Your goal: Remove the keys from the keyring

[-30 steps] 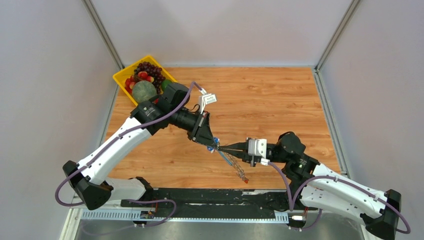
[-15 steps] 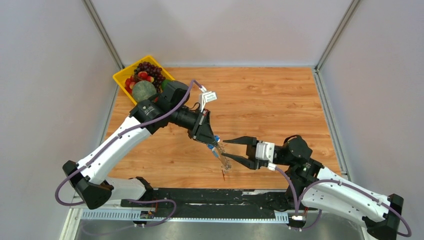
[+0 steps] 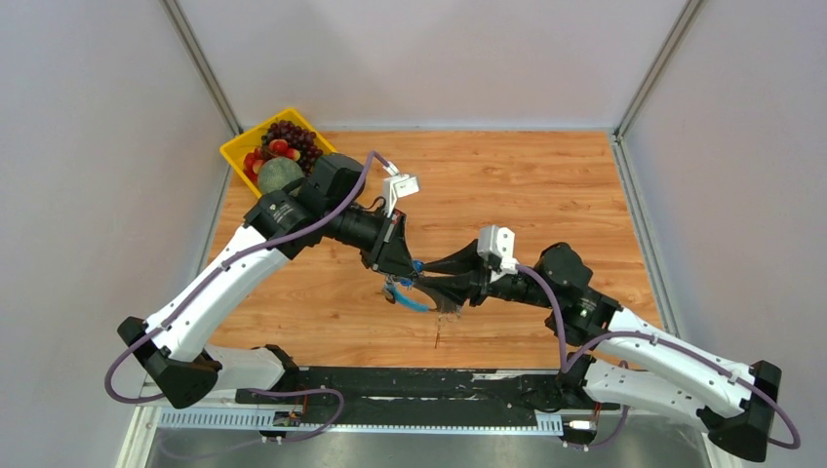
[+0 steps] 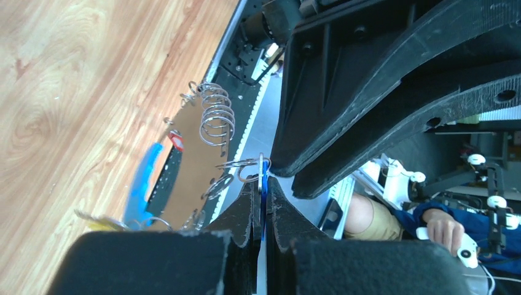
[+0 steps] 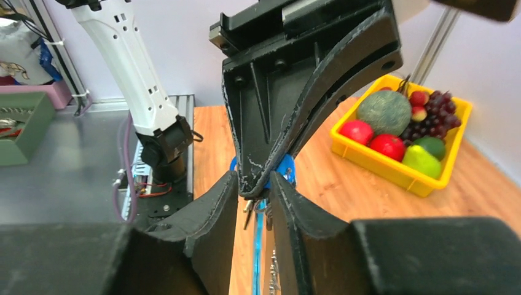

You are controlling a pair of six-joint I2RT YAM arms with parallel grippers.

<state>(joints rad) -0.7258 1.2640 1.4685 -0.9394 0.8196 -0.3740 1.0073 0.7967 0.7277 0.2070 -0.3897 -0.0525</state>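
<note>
From above, my left claw (image 3: pixel 413 267) pinches the blue key (image 3: pixel 418 264) over the counter (image 3: pixel 546 195), with the keyring (image 3: pixel 408 300) dangling beneath. Left wrist: clenched on that key. Right wrist: my right claw (image 5: pixel 253 184) is parted, straddling the left claw's tip.

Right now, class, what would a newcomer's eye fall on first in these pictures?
Two black grippers meet tip to tip above the middle of the wooden table: the left gripper pinches a blue key, the keyring dangling beneath, while the open right gripper straddles its tip. At the far left corner sits a yellow tray of fruit.
</note>
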